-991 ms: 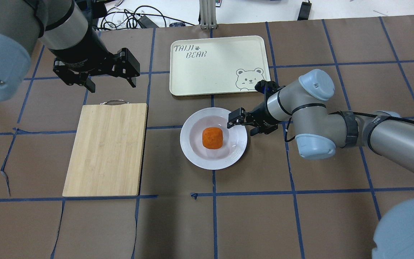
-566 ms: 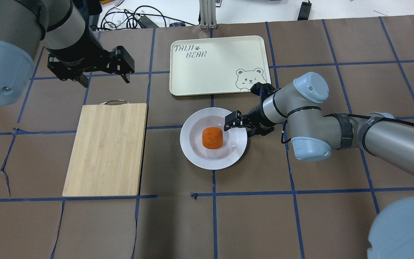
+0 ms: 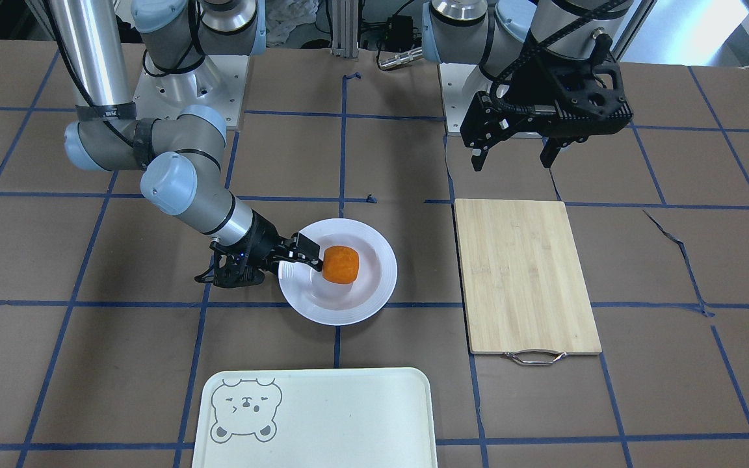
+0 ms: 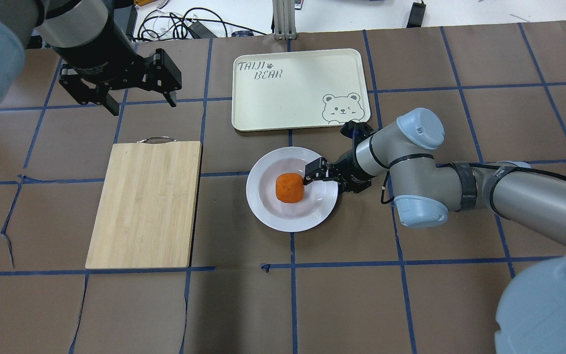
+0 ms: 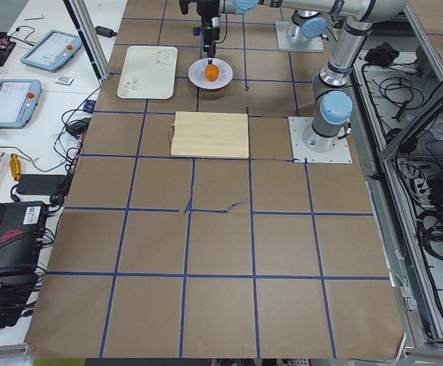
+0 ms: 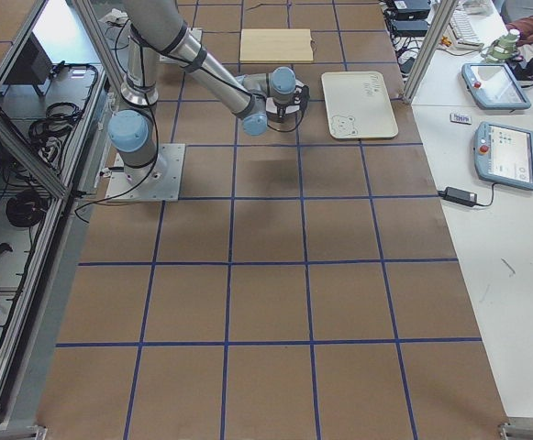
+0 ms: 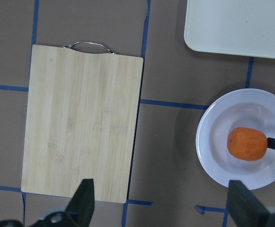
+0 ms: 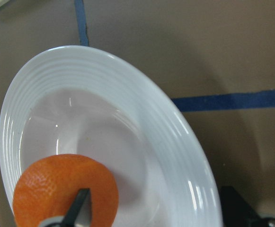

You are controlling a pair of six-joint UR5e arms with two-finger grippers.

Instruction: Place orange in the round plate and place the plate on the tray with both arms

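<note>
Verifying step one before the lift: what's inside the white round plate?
The small bright-orange fruit sits in the glossy white round plate, in its sunken centre. One finger of the black right gripper reaches over the rim beside it. The dish surface beneath the fruit is hidden.

Lighting is bright, even and diffuse from overhead; shadows are soft and short. Worktop [image 4: 361, 305] matte, evenly lit. Round plate [image 8: 175, 137] glossy: small specular streaks on rim and bowl, and a faint pink cast in its centre in the overhead view. Tray [image 7: 236, 23] close to washed out. Right wrist view: right pincer [image 8: 156, 210] fingers out of focus at the bottom edge, orange [image 8: 57, 189] slightly soft, plate stretched by the wide lens. Left pincer [image 7: 162, 203] fingers blurred too. Side views are small, with fine detail lost at the far end.
</note>
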